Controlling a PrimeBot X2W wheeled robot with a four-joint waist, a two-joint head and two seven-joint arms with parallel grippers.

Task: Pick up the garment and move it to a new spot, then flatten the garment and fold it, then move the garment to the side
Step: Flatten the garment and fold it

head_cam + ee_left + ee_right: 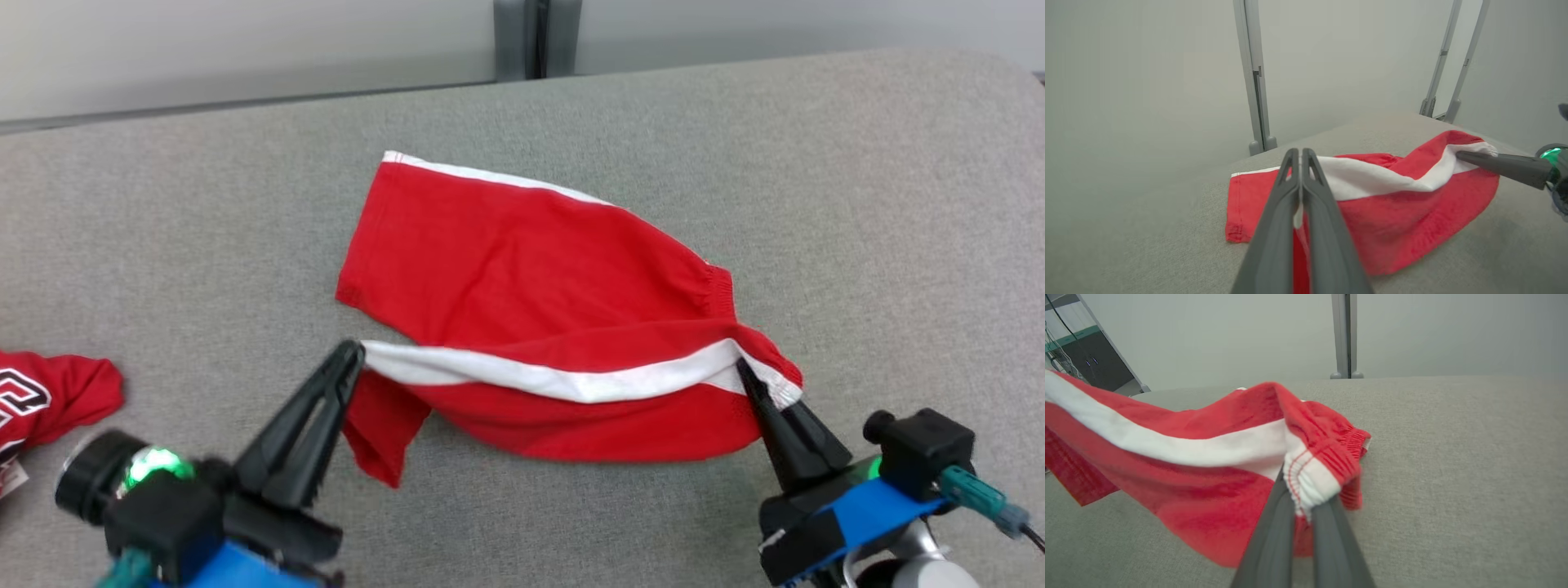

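The red garment (522, 278), shorts with a white side stripe (555, 377), lies at the middle of the grey table (882, 204), its near edge lifted. The left gripper (353, 355) is pinched tight on the stripe's hem end at the garment's 8 o'clock. The right gripper (744, 371) is clamped on the waistband (1331, 457) end at 4 o'clock. To fold cleanly, I'd say both arms should carry that edge toward 12 o'clock together, level and taut, without dragging the bottom layer.
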